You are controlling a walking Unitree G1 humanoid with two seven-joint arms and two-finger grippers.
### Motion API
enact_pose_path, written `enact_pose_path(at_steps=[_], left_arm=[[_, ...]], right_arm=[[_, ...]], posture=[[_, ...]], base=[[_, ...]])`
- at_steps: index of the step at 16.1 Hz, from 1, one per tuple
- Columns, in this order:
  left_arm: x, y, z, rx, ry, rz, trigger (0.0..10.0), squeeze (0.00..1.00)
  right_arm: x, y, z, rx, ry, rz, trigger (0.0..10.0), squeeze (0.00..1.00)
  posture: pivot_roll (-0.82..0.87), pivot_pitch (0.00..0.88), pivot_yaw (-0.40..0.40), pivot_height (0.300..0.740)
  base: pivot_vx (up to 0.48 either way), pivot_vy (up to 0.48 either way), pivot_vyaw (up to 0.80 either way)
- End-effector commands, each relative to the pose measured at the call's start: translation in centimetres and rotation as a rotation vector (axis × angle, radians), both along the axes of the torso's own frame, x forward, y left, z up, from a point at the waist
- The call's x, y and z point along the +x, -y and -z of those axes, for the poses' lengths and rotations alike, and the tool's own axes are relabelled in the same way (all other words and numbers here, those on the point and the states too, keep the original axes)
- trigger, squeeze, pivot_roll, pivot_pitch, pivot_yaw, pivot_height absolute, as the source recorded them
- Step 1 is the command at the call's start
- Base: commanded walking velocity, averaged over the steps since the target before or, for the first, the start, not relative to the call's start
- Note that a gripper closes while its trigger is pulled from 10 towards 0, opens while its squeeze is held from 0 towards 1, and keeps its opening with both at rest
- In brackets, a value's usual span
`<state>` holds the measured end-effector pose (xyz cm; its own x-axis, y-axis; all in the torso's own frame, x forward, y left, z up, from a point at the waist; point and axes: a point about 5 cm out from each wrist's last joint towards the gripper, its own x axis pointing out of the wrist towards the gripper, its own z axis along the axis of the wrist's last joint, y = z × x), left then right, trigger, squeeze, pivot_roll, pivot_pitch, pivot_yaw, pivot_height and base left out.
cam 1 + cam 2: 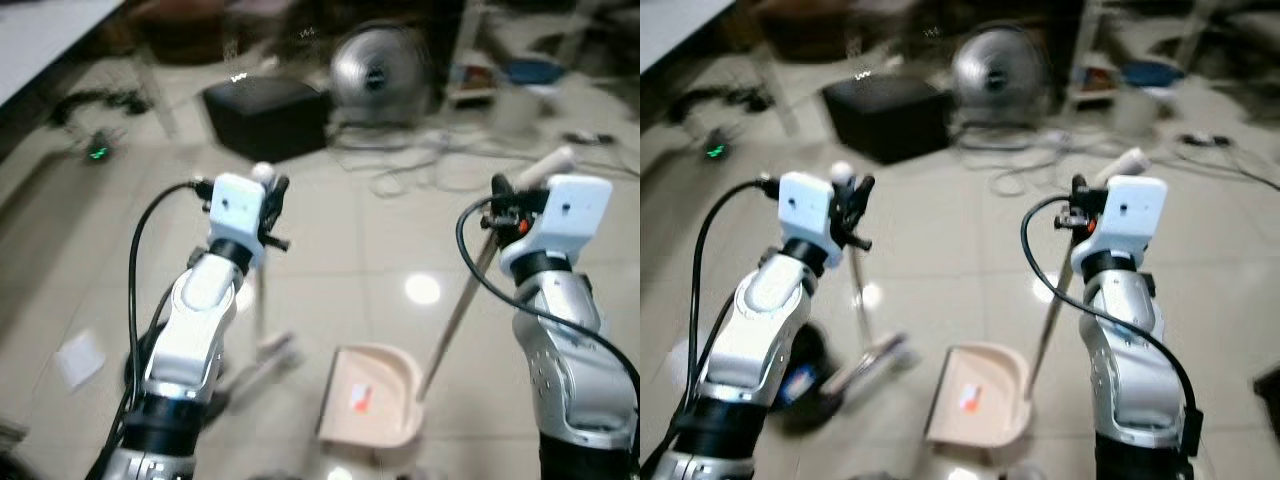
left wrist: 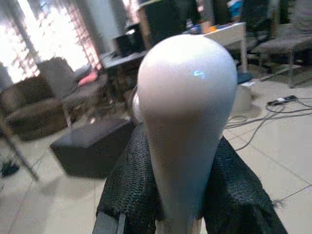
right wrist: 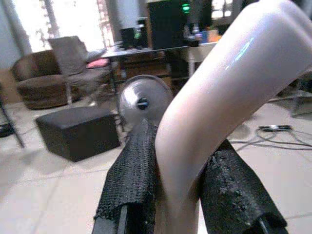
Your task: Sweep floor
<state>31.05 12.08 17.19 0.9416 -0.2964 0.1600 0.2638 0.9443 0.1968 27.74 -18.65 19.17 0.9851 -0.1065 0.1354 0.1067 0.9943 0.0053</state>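
My left gripper (image 1: 270, 195) is shut on the broom's white rounded handle top (image 2: 187, 97), with a black finger (image 2: 127, 190) on each side. The broom stick (image 1: 855, 290) runs down to a blurred broom head (image 1: 275, 350) on the tile floor. My right gripper (image 1: 505, 205) is shut on the dustpan's long beige handle (image 3: 219, 92), which slants down (image 1: 455, 310) to the beige dustpan (image 1: 395, 425) standing on the floor between my arms. A small red-orange scrap (image 1: 362, 398) lies inside the pan.
A black box (image 1: 265, 115) and a round fan (image 1: 380, 65) stand ahead, with loose cables (image 1: 420, 160) on the tiles beside them. A white paper (image 1: 80, 358) lies at the left. A table leg (image 1: 155, 90) and a green-lit device (image 1: 97, 152) are far left.
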Motion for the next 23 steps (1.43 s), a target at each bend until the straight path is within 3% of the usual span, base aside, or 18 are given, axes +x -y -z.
enact_pose_path(at_steps=[1, 8, 13, 17, 20, 23], left_arm=[[-0.2, 0.0, -1.0, -0.01, 0.049, 0.004, 10.0, 0.0], [0.0, -0.9, -1.1, -0.005, 0.06, -0.057, 10.0, 0.0], [-0.1, -1.3, -1.0, 0.003, 0.053, -0.067, 10.0, 0.0], [0.1, -0.7, -1.0, 0.002, 0.045, -0.042, 10.0, 0.0], [0.2, 0.1, -0.8, 0.001, 0.035, -0.014, 10.0, 0.0], [0.5, 0.2, 0.0, -0.041, -0.023, -0.027, 10.0, 0.0]], right_arm=[[-0.1, 0.3, -0.8, -0.029, 0.036, 0.005, 10.0, 0.0], [-0.1, -1.0, -0.7, 0.009, 0.039, -0.091, 10.0, 0.0], [-0.1, -2.0, -0.2, -0.009, 0.011, -0.155, 10.0, 0.0], [0.0, -1.3, -0.3, 0.008, 0.029, -0.089, 10.0, 0.0], [0.3, -0.8, -0.6, -0.094, 0.048, -0.05, 10.0, 0.0], [0.5, -0.1, -0.7, -0.101, 0.063, -0.054, 10.0, 0.0]], posture=[[-0.09, 0.077, 0.064, 0.74], [-0.08, 0.08, 0.061, 0.74], [-0.07, 0.078, 0.065, 0.74], [-0.07, 0.08, 0.082, 0.74], [-0.07, 0.087, 0.085, 0.74], [-0.06, 0.104, 0.087, 0.74]], base=[[0.368, 0.0, 0.0], [0.368, 0.0, 0.0], [0.369, 0.0, 0.8], [0.368, 0.0, 0.0], [0.244, 0.0, 0.0], [0.0, 0.0, 0.0]])
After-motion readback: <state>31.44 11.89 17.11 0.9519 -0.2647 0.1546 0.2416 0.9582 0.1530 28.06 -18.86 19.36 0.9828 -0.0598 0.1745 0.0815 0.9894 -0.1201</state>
